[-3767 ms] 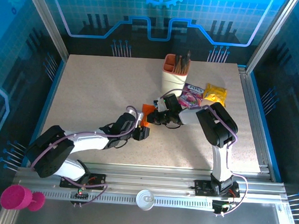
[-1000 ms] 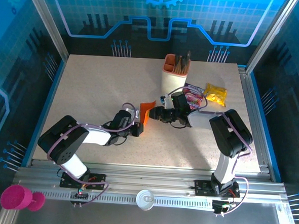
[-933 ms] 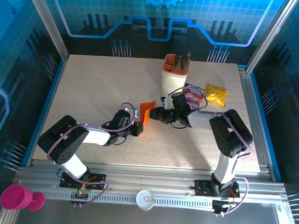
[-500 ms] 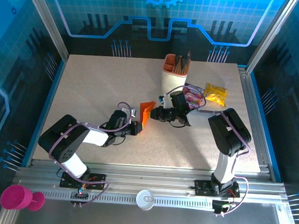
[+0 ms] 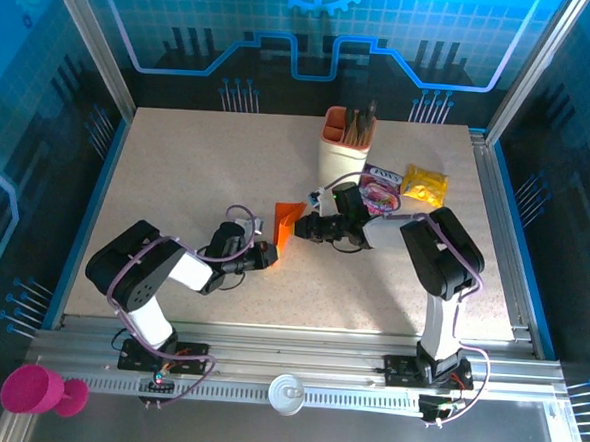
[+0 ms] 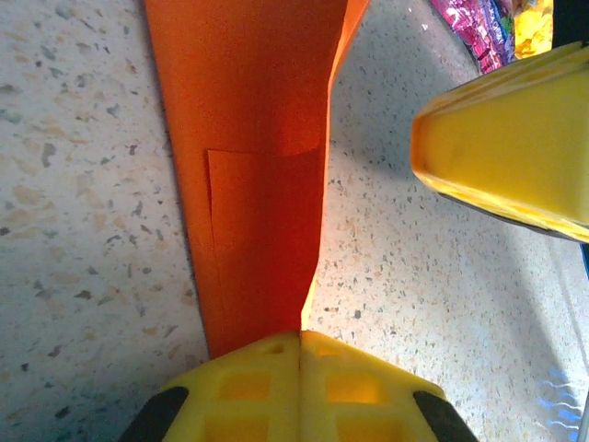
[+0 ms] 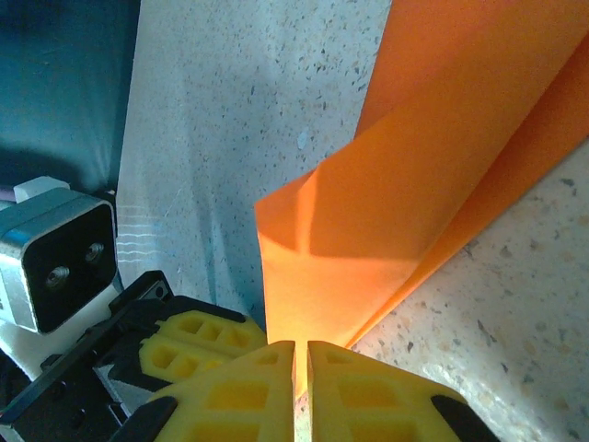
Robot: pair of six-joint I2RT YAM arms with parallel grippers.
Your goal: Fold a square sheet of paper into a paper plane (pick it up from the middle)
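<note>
Orange paper, thin, part-folded: sheet of paper (image 5: 288, 224) near mid-table, held between the two grippers, layers doubled along one long fold (no dart shape yet).
Left gripper (image 6: 299, 343): fingers pressed together on the near end of the sheet, both layers pinched at the fold; likely an anchor so the crease cannot spring apart.
Right gripper (image 7: 301, 354): fingers closed to a hairline gap, a corner of the sheet nipped between them; probably set opposite the left gripper to draw a flap over or keep the fold taut.
Reason for the double hold: paper too limp to keep a fold unaided, hence one grip at each end, part of the sheet raised above the table (image 5: 178, 174).
Stage, as judged: early to middle folding, nose and wings not yet formed.
Pen cup (image 5: 341, 154): beige with an orange insert, upright behind the sheet and apart from it; dark sticks or pens inside, kind not clear.
Pink packet (image 5: 380, 191): flat on the table, just right of the cup; contents hidden.
Yellow packet (image 5: 424, 184): beside the pink one, farther right; contents hidden.
Risk, as judged: slip or tear at either pinch if the ends are pulled apart.
</note>
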